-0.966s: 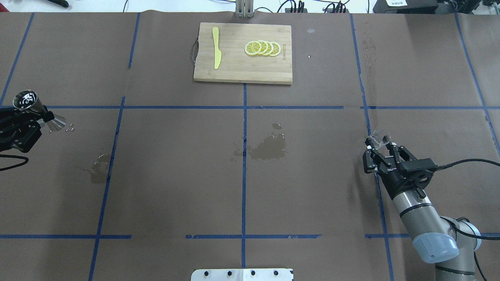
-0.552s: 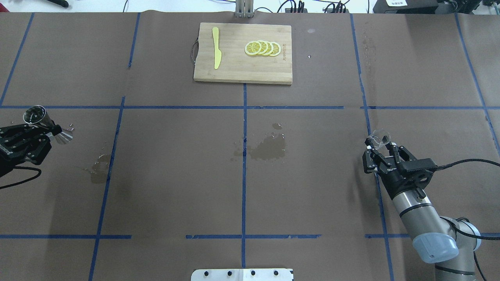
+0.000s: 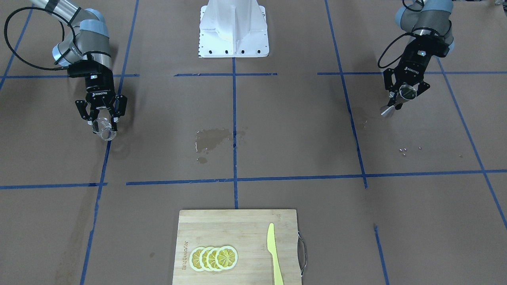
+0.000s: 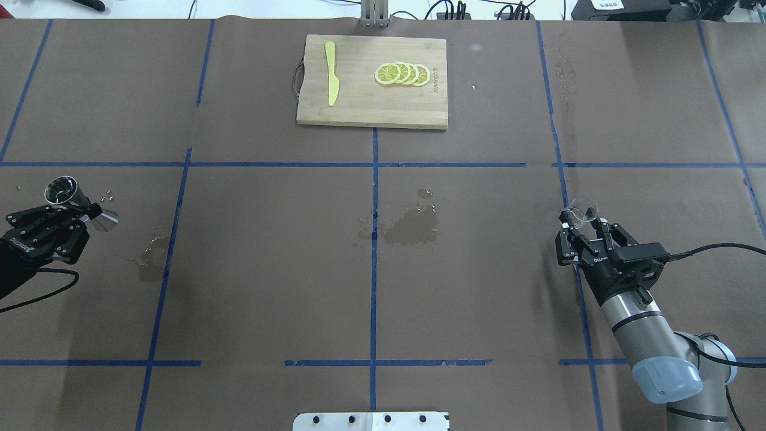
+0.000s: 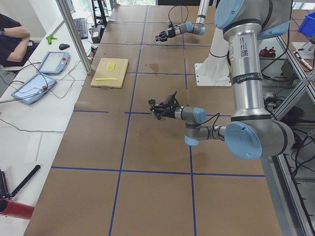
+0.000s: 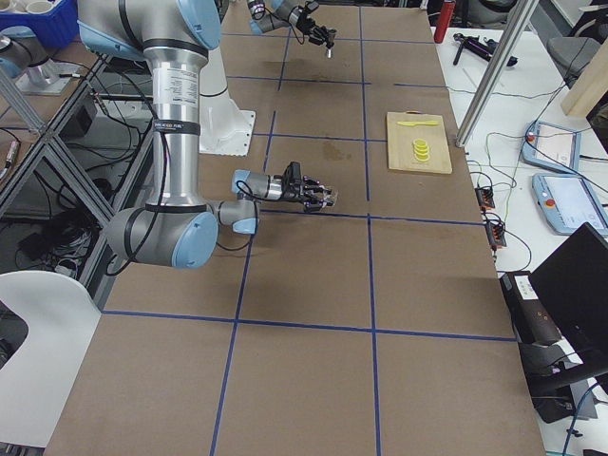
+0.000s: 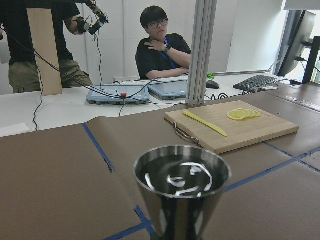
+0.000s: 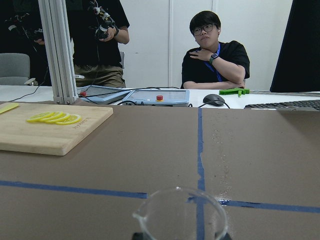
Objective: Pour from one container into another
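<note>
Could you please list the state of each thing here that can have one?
glass tumbler: held in the right gripper, mouth up.
jigger: gripped at its waist by the left gripper, mouth up.
table paper: wet stain at the middle.
lemon slices: overlapping on the cutting board.

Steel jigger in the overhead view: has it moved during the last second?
Yes. The jigger in the left tool has shifted toward the robot: its rim lay beyond the horizontal blue tape line and now sits on the near side.
</note>
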